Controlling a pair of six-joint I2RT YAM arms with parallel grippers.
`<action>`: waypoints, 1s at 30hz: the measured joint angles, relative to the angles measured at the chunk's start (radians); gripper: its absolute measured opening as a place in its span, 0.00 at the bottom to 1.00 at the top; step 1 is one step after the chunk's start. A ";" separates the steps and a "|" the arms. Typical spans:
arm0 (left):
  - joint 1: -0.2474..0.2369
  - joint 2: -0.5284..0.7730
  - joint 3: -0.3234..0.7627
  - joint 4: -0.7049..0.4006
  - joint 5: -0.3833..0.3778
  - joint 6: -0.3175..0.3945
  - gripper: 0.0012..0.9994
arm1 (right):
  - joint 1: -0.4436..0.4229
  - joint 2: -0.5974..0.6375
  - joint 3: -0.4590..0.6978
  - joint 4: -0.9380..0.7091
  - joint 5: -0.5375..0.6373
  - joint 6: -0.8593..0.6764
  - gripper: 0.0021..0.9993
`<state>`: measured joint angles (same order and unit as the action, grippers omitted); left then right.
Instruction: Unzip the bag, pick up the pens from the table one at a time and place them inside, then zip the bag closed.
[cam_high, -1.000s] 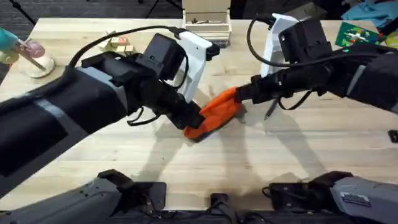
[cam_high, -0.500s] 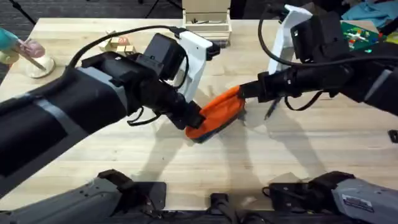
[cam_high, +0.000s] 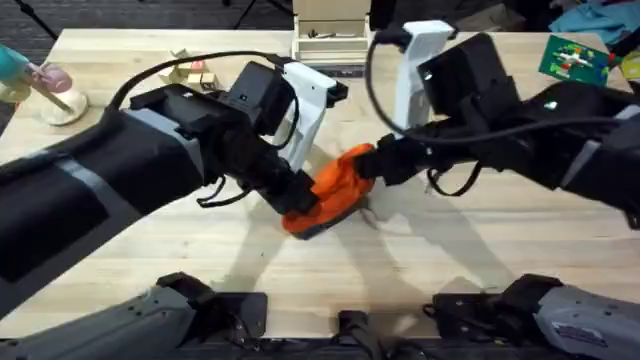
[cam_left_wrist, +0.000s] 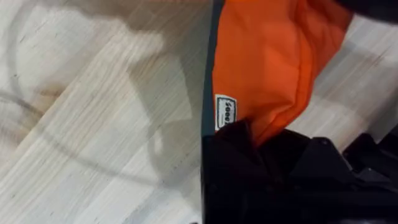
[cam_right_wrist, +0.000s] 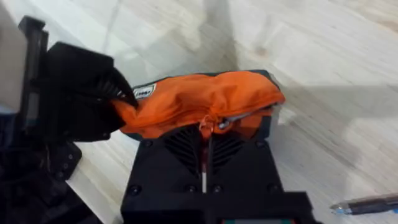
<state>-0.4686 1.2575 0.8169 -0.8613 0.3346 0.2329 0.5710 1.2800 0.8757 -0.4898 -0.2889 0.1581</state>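
The orange bag (cam_high: 338, 183) lies bunched in the middle of the table (cam_high: 480, 250), slightly lifted at its left end. My left gripper (cam_high: 300, 198) is shut on that end, beside the white label (cam_left_wrist: 225, 112); the orange fabric (cam_left_wrist: 273, 56) runs away from its fingers. My right gripper (cam_high: 374, 165) is near the bag's middle, shut on the zipper pull (cam_right_wrist: 214, 124) on top of the bag (cam_right_wrist: 199, 99). The left gripper (cam_right_wrist: 115, 99) shows opposite it in the right wrist view. A dark pen (cam_right_wrist: 364, 204) lies on the table beside the right gripper.
A pale wooden box (cam_high: 332, 30) stands at the table's far edge. Small wooden blocks (cam_high: 190, 70) lie at the back left, a pink and teal object (cam_high: 45, 85) at the far left, and a green item (cam_high: 572, 55) at the far right.
My right gripper has moved left along the bag's top with the zipper pull. The bag has bunched up and shifted a little left, with my left gripper still on its end.
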 joint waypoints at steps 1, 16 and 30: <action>0.001 0.000 -0.001 -0.002 -0.004 0.000 0.04 | 0.014 0.000 0.000 0.002 0.006 0.000 0.03; 0.002 0.000 -0.005 -0.010 -0.021 0.000 0.04 | 0.117 -0.029 0.025 0.005 0.062 -0.001 0.03; 0.006 0.000 -0.006 -0.003 -0.037 0.003 0.04 | 0.173 -0.047 0.086 -0.028 0.064 -0.009 0.03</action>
<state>-0.4629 1.2574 0.8104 -0.8639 0.2972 0.2356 0.7441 1.2335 0.9615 -0.5174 -0.2253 0.1487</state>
